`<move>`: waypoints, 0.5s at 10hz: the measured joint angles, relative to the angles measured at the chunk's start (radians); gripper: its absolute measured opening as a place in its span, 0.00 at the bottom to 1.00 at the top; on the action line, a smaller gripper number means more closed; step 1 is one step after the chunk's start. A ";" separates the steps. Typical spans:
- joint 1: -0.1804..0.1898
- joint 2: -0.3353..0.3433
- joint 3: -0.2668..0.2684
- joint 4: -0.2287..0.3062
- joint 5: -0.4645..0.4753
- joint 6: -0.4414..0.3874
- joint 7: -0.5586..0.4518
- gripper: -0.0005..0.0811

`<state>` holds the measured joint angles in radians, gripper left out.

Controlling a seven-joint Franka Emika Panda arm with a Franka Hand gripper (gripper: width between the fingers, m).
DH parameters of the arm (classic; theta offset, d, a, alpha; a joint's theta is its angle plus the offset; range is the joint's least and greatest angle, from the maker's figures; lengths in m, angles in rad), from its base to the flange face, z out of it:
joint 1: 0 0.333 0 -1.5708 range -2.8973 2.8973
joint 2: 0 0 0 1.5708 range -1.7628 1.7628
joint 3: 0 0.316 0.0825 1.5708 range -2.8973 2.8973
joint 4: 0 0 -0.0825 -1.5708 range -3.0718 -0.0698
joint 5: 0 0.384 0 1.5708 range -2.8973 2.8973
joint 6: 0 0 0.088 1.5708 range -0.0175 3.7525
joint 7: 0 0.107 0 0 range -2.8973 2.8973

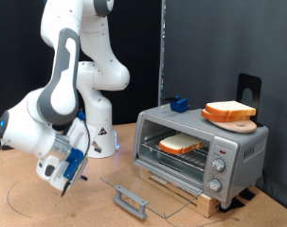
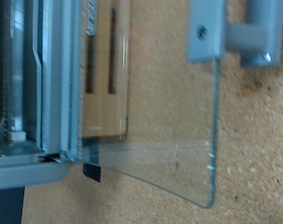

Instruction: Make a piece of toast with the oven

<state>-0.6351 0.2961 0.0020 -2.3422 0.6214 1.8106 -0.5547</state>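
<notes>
your gripper (image 1: 67,175) hangs low at the exterior view's left, whether clenched you cannot tell; the piece of toast (image 1: 182,144) sits inside the oven (image 1: 240,151), door (image 1: 143,186) down, well apart.

A robotics lab: a white robot arm (image 1: 62,85) stands on a cork-topped bench (image 1: 29,203) against black curtains (image 1: 209,47).

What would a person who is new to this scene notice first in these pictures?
Probably the big white arm at the exterior view's left, its gripper low above the table, away from the oven. Next, the oven at the exterior view's right: its glass door lies folded down flat, and a piece of toast sits on the rack inside. Two more slices rest on a round wooden board on the oven's roof.
</notes>
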 joint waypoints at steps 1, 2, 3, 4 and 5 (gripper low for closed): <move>0.002 0.035 0.000 0.011 -0.016 0.007 0.002 1.00; 0.003 0.066 0.000 0.023 -0.021 0.022 -0.001 1.00; 0.003 0.091 0.000 0.035 -0.023 0.039 -0.012 1.00; 0.003 0.111 0.003 0.044 -0.023 0.055 -0.019 1.00; 0.003 0.125 0.009 0.048 -0.023 0.060 -0.020 1.00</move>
<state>-0.6323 0.4208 0.0111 -2.2947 0.5988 1.8702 -0.5745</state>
